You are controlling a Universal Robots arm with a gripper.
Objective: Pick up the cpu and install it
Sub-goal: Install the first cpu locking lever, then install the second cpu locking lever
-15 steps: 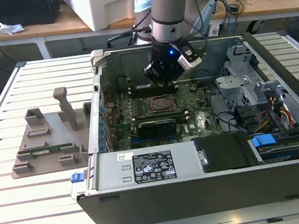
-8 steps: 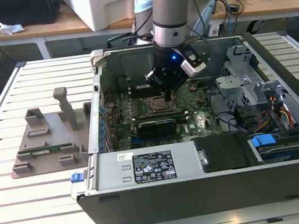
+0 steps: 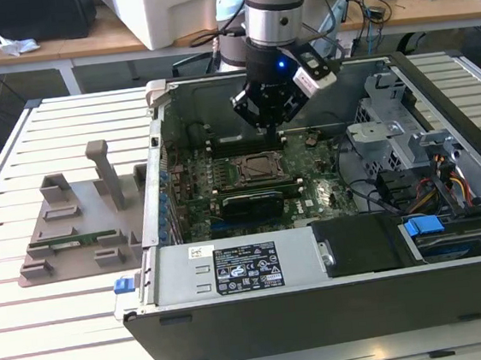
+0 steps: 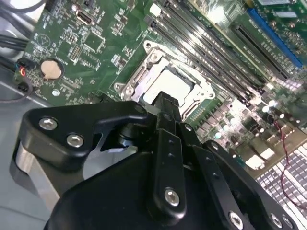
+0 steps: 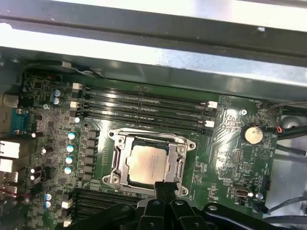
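The cpu (image 5: 146, 163) is a flat silver square lying inside the metal-framed socket (image 5: 117, 165) on the green motherboard; it also shows in the second wrist view (image 4: 176, 82). My gripper (image 5: 164, 186) hangs above the socket's edge, its two black fingers pressed together with nothing between them. In the exterior view the gripper (image 3: 269, 127) is inside the open computer case, just above and behind the socket (image 3: 250, 169). In the second wrist view the gripper (image 4: 164, 99) covers part of the socket's frame.
The case walls (image 3: 156, 154) surround the board. Memory slots (image 5: 144, 108) run beside the socket, with a coin battery (image 5: 252, 133) nearby. A power supply (image 3: 241, 266), drive cage (image 3: 390, 130) and cables (image 3: 447, 184) crowd the case. A grey fixture (image 3: 81, 222) stands on the slatted table.
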